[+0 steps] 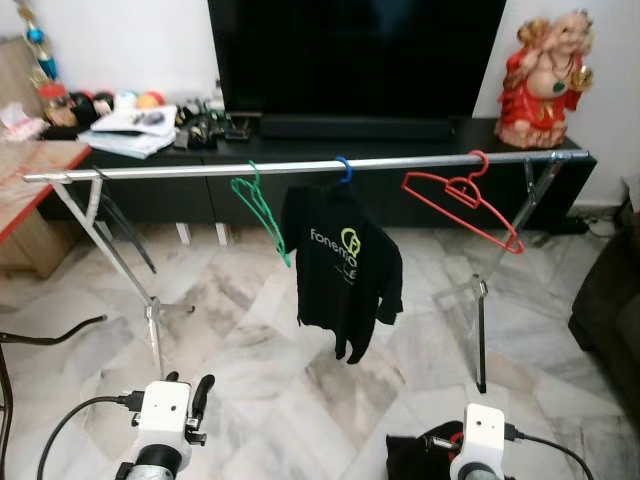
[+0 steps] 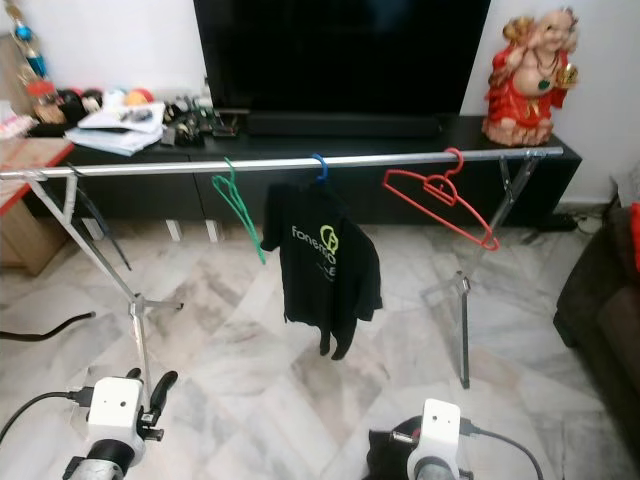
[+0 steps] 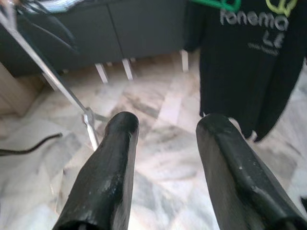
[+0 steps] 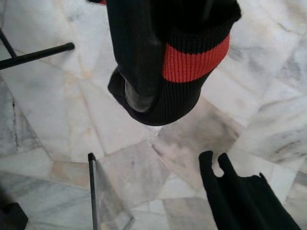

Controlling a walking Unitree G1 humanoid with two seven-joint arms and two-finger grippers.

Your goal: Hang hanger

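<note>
A red hanger (image 1: 463, 193) hung empty near the right end of a silver rail (image 1: 300, 166) that ran across the room on a folding stand. Toward the middle of the rail, a blue hanger (image 1: 343, 170) carried a black T-shirt (image 1: 343, 265) with pale lettering, and just to its left a green hanger (image 1: 262, 211) dangled bare. Low at the right, the right pincer (image 4: 144, 72) was clenched on a black garment (image 4: 182, 62) with a red stripe across its ribbed edge; the cloth was bunched around the fingers and drooped toward the marble floor (image 1: 260, 340). The left pincer (image 3: 165, 167) hovered low at the left with its two black fingers (image 3: 108, 177) spread apart and nothing between them, pointed toward the stand's leg and the T-shirt. Behind the rail stood a long dark counter (image 1: 400, 150) carrying a large black television (image 1: 350, 55), a red and gold figurine (image 1: 545, 80) at the right end, and papers and small clutter at the left.
</note>
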